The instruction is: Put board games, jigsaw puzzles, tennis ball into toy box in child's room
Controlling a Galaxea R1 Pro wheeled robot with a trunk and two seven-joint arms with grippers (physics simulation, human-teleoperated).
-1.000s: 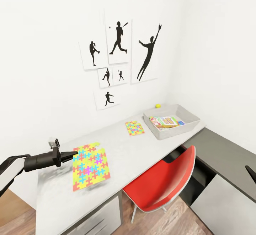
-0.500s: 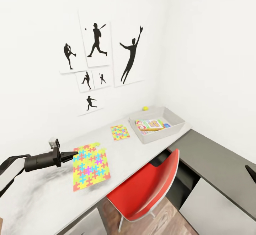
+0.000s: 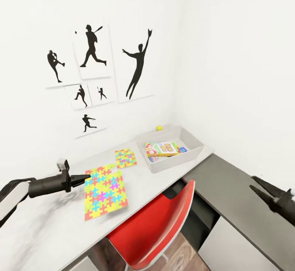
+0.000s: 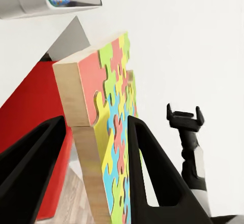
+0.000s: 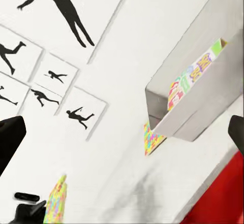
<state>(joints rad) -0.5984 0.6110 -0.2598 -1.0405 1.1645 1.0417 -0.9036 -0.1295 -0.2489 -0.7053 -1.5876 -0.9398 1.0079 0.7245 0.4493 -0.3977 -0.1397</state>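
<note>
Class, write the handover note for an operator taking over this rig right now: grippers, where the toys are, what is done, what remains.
Left gripper: shut on the large jigsaw puzzle, holding its edge, lifted above the table.
Right gripper: open, holding nothing, over the dark shelf unit.
Toy box: on the table's far end, board games already inside.
Small jigsaw puzzle: flat on the table beside the box.
Tennis ball: behind the box, by the wall.
Left: both puzzles and the ball into the box.

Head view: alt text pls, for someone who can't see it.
Left gripper holds a large puzzle by its edge above the table. Farther along lie a small puzzle and the toy box holding board games, a ball behind it. Red chair in front; right gripper low right.
</note>
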